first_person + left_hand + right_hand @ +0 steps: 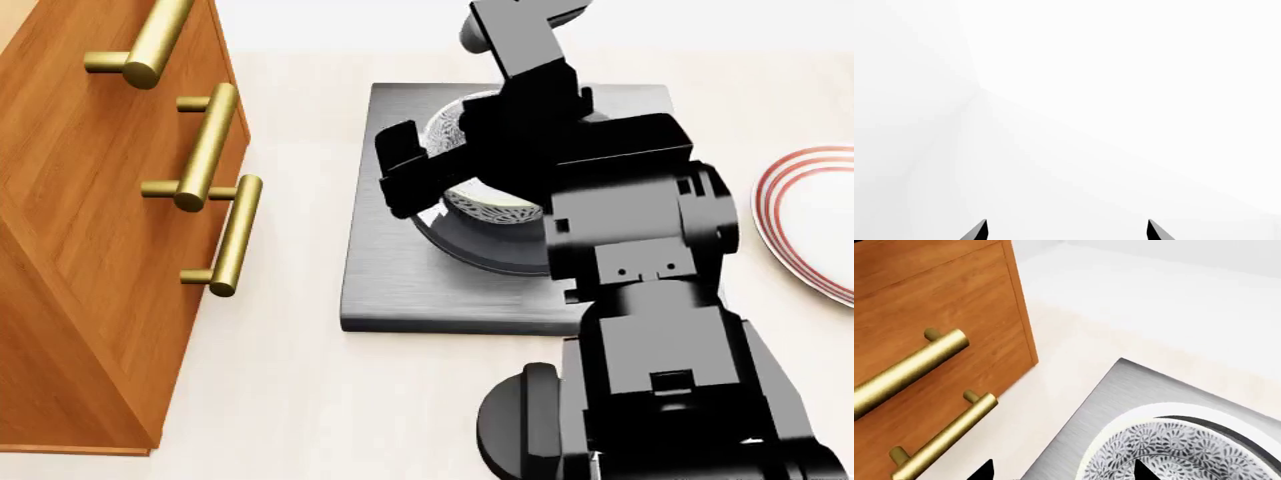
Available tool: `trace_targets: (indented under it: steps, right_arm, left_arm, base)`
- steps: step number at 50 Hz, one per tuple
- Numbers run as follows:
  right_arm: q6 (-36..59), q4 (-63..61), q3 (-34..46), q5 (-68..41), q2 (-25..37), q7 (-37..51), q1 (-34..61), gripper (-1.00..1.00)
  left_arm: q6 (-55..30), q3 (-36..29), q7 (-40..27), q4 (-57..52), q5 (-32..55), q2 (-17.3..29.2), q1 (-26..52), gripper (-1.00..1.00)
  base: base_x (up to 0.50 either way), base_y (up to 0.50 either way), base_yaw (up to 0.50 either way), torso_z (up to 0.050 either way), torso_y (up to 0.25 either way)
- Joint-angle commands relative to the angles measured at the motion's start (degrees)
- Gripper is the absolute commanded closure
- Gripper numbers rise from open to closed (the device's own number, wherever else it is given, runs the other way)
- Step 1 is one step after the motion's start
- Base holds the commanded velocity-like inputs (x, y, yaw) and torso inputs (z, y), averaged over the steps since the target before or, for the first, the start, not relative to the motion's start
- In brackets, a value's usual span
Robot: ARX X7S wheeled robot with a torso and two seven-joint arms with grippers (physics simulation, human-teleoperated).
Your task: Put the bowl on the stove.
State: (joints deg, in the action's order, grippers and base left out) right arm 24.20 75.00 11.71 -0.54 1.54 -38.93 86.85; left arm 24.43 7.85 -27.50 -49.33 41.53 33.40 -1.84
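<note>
Bowl first: the small, deep, round white bowl with dense grey floral speckling (487,205) sat on the raised round burner of the flat, square, dark grey metal stove (387,290). Above the stove, the black right gripper (461,160) straddled the bowl's rim, one fingertip outside the wall and one over the inside; whether it pinched the wall could not be told. The left gripper (1067,231) showed two dark tips set wide apart against blank white. Beside the stove stood an orange-brown wooden cabinet (80,240) with brass bar handles (234,235); opposite lay a flat white plate with red rim rings (807,220).
</note>
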Motion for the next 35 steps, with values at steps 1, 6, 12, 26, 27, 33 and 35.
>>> trace_targets:
  steps: [1,6,12,26,27,33,35]
  right_arm:
    - [-3.2,0.0,-2.0,0.0,-0.4,-4.1,1.0,-1.00]
    - [-5.2,0.0,-2.8,-0.1,-0.2,-4.6,1.6,-1.00]
    - [-9.1,0.0,-5.9,-1.0,0.7,-3.7,1.9,-1.00]
    - [-7.9,-18.0,-14.2,-4.6,5.4,-1.5,-7.2,-1.00]
    - [-1.7,-26.6,-14.3,-4.7,5.9,-0.6,-11.6,-1.00]
    - [16.0,-68.4,-16.9,-7.3,9.6,0.3,-27.6,-1.00]
    - [18.8,-77.5,-18.9,-9.1,10.7,-0.5,-32.3,-1.00]
  left_arm:
    - [0.0,-0.1,-0.1,0.0,-0.2,0.0,0.0,-1.00]
    - [0.1,-0.2,0.0,0.1,-0.2,0.0,0.0,-1.00]
    - [0.1,-0.3,0.1,0.2,-0.3,-0.1,-0.1,-1.00]
    - [0.1,0.6,-0.5,-0.1,0.0,0.6,-0.1,-1.00]
    - [0.0,1.0,-0.8,-0.3,0.3,0.8,-0.1,-1.00]
    - [0.2,1.1,-0.8,-0.7,0.2,0.8,-0.3,-1.00]
    - [0.2,1.2,-0.9,-0.7,0.3,0.9,-0.3,-1.00]
  base:
    - [0.00,0.00,0.00,0.000,0.000]
    - [0.00,0.00,0.00,0.000,0.000]
    - [0.00,0.00,0.00,0.000,0.000]
    - [0.00,0.00,0.00,0.000,0.000]
    - [0.00,0.00,0.00,0.000,0.000]
    - [0.00,0.00,0.00,0.000,0.000]
    - [0.00,0.00,0.00,0.000,0.000]
